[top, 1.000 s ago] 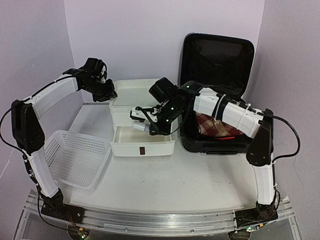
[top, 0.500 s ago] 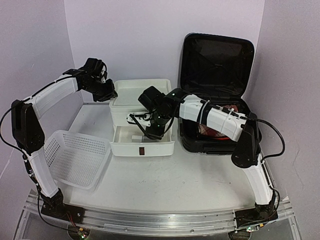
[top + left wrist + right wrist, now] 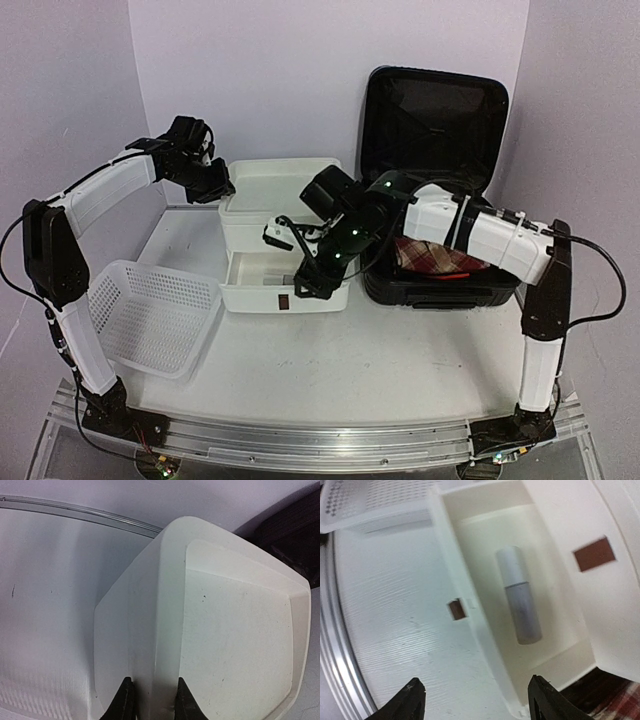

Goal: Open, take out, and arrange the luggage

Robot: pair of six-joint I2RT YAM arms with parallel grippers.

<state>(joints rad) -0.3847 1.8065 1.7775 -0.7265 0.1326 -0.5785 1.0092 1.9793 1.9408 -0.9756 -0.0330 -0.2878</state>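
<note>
Top external: right gripper [image 3: 288,262], jaws apart, empty, over the open bottom drawer [image 3: 262,296] of the drawer box [image 3: 275,188]; luggage [image 3: 437,125] just right of it, lid upright; left gripper [image 3: 222,192] clamped on the box's corner.

The left arm [image 3: 105,190] is being held raised and bent at the elbow, with its forearm being extended rightwards and away from its base. The left gripper [image 3: 152,700] is being clamped narrowly on the corner edge of the white box [image 3: 225,620], one finger at each side. The right arm [image 3: 490,240] is being stretched leftwards, its wrist being tipped downwards. The right gripper [image 3: 476,687] is being held wide open, with nothing between its fingers.
</note>
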